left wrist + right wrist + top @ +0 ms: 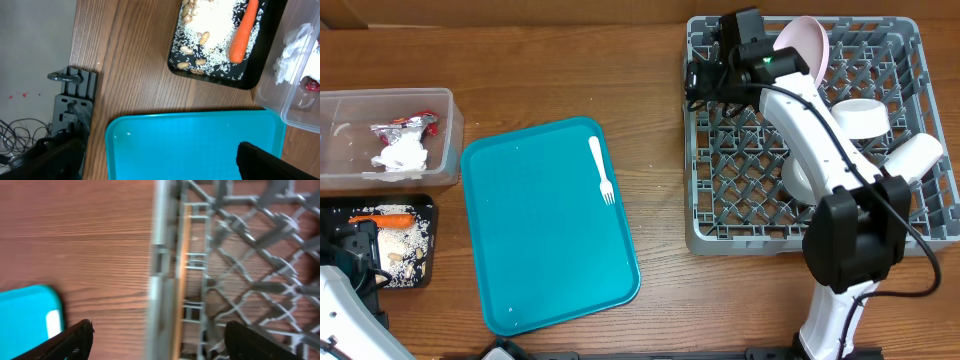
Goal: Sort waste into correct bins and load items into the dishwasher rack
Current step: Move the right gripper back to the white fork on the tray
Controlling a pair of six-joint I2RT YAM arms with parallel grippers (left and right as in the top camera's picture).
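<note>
My right gripper (162, 342) stands open above the left rim of the grey dishwasher rack (160, 270), with nothing held; from overhead it (703, 80) sits at the rack's (720, 235) far-left corner. In the rack are the upright pinkish plate (807, 45), two white bowls (861, 117) (797, 178) and a cup (916, 155). The white fork (601, 170) lies on the teal tray (550, 250). My left gripper (160, 167) is open over the teal tray's (195, 145) edge. The black tray (220, 75) holds a carrot (243, 32), nuts (192, 50) and rice. The clear tub (448, 140) holds a napkin (400, 155) and foil wrapper (408, 124).
Bare wood table (650, 90) lies between the teal tray and the rack. A black clamp bracket (75, 100) and cables sit at the table's edge in the left wrist view. The teal tray's corner (27, 312) shows left of the right gripper.
</note>
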